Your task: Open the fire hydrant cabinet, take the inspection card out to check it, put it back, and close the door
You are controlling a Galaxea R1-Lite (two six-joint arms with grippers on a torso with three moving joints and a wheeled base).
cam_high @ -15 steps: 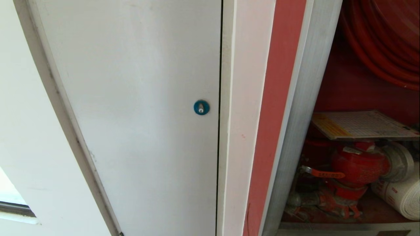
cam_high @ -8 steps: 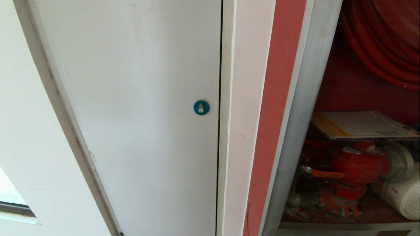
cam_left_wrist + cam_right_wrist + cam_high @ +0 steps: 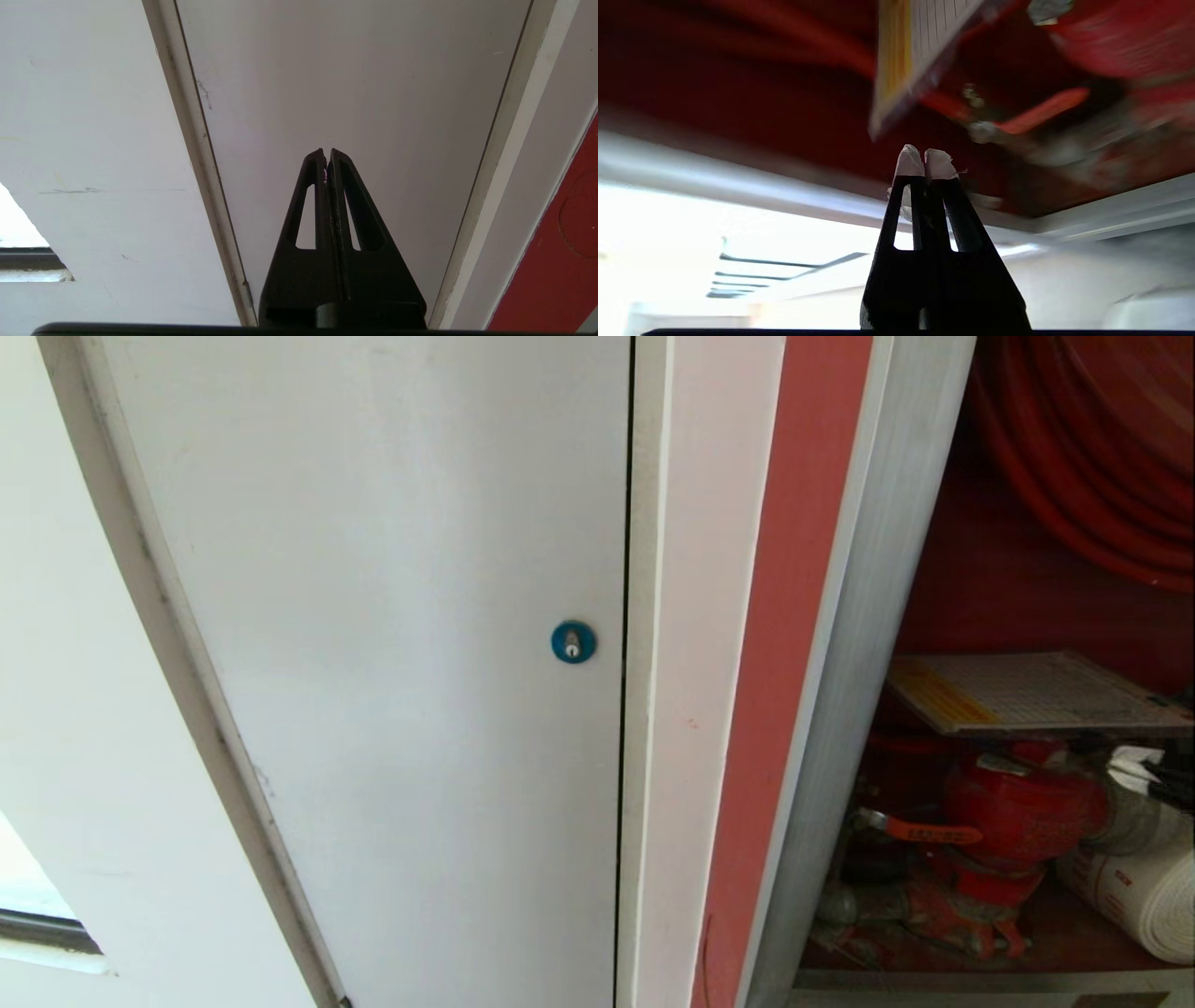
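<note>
The fire hydrant cabinet [image 3: 868, 644] stands open at the right, with a red hose reel [image 3: 1074, 457] and a red valve [image 3: 1018, 812] inside. Its door is out of view. The inspection card [image 3: 1027, 693] lies flat above the valve, its yellow band to the left. My right gripper [image 3: 1131, 763], with white-taped tips, pokes in at the right edge just under the card. In the right wrist view the right gripper [image 3: 923, 161] is shut and empty, short of the card [image 3: 920, 42]. My left gripper [image 3: 327, 154] is shut and parked, facing a white door [image 3: 350, 84].
The plain white door [image 3: 392, 616] with a blue round lock [image 3: 573, 641] fills the left and middle. A pink wall strip [image 3: 784, 616] borders the cabinet frame. An orange valve handle [image 3: 924, 831] and a white rolled hose [image 3: 1139, 896] sit low in the cabinet.
My right gripper has come into the head view at the right edge, below the card. The card, the cabinet and the left arm have not moved.
</note>
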